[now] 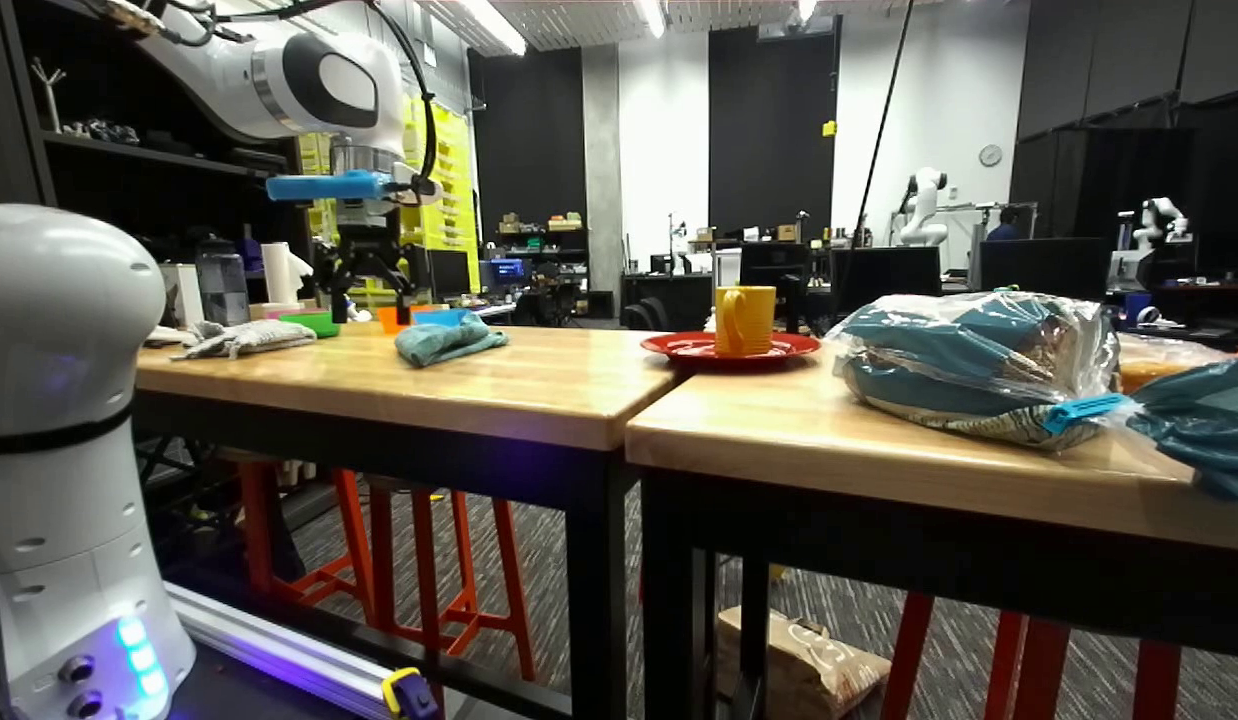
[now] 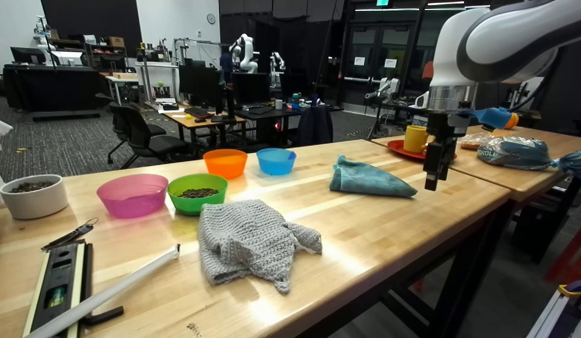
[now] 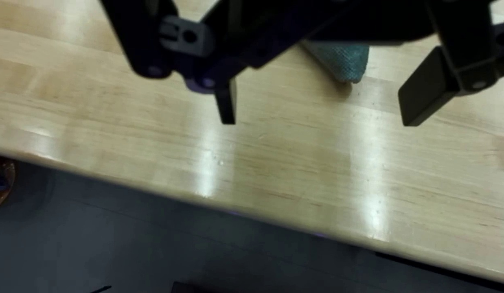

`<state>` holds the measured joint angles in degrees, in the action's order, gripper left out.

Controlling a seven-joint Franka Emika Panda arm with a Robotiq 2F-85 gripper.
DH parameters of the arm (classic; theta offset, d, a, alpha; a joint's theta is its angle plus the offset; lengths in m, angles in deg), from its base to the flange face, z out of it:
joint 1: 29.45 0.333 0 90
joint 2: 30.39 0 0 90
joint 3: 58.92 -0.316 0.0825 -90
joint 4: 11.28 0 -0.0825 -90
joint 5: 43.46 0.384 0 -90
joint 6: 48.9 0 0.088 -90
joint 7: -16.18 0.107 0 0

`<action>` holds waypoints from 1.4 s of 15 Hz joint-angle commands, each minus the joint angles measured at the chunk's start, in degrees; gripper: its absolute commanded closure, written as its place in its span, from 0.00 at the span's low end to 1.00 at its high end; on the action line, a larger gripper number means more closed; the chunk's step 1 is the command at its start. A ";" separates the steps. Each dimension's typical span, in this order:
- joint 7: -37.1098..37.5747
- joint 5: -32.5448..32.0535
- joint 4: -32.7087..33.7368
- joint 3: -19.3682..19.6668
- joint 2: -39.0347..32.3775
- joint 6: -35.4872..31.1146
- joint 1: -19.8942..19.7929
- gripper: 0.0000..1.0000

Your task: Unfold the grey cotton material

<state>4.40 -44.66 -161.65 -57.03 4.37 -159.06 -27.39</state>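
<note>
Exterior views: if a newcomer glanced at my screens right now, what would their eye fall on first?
Most likely the rumpled grey knit cloth, in the foreground of an exterior view, lying on the wooden table in front of the green bowl. Next, perhaps, the yellow mug standing on the red plate, right of centre in an exterior view. The black gripper also stands out, hanging open above the table.

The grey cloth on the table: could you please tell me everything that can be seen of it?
The grey cloth has a coarse, knitted-looking texture, perhaps cotton. It lies folded and crumpled on the wooden table, with two corners sticking out, beside the green bowl; whether they touch is unclear. The open gripper is clear of it.
</note>
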 commanded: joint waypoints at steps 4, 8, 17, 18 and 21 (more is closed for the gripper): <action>-4.15 -1.59 5.13 -1.39 -4.01 0.29 2.92 0.00; -6.63 -1.44 7.76 -2.68 -6.57 -0.38 5.21 0.00; -9.11 3.05 10.67 -4.74 -10.83 -10.48 10.19 0.00; -8.62 4.46 10.82 -4.95 -11.34 -11.91 10.75 0.00; -7.44 10.62 11.65 -5.84 -13.42 -15.61 12.78 0.00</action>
<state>-4.14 -38.59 -151.73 -62.14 -6.64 -172.04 -16.48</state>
